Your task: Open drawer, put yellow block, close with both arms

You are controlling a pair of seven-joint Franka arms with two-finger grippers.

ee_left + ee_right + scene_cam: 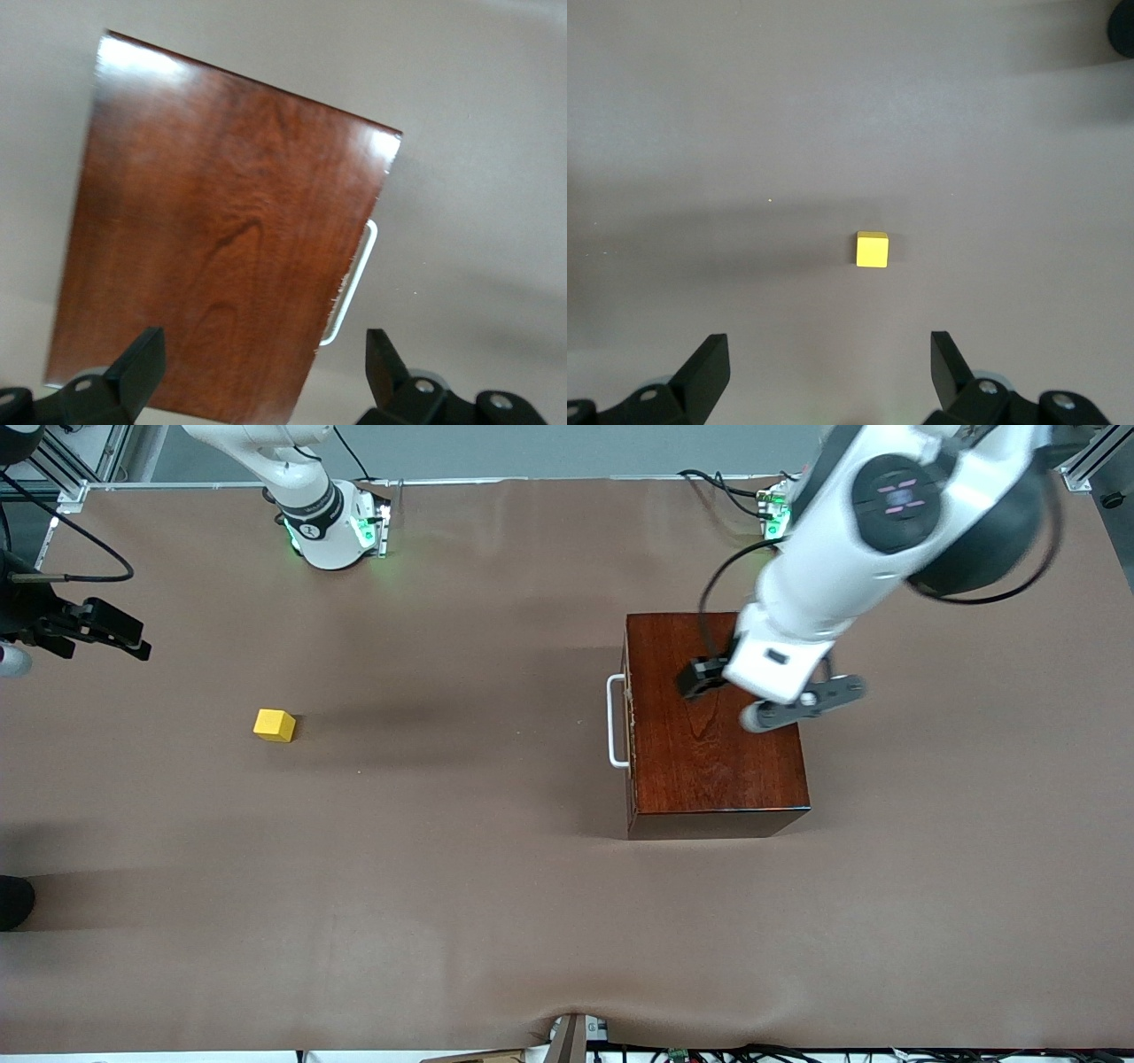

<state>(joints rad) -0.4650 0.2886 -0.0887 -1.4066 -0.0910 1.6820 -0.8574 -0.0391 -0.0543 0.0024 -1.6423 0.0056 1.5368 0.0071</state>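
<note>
The dark mahogany box (718,726) stands toward the left arm's end of the table. Its drawer is pushed in, and the white handle (616,722) faces the right arm's end. My left gripper (702,679) hangs open and empty over the box top. In the left wrist view the box (221,248) and the handle (354,283) lie below the open left gripper (266,363). The yellow block (274,724) sits on the bare mat toward the right arm's end. My right gripper (124,638) hovers open and empty above the mat beside the block. In the right wrist view the right gripper (830,363) is apart from the block (872,250).
The brown mat (461,850) covers the whole table. The two arm bases (332,531) stand along the edge farthest from the front camera. Cables lie near the left arm's base (771,514). A dark object (13,903) shows at the table's edge at the right arm's end.
</note>
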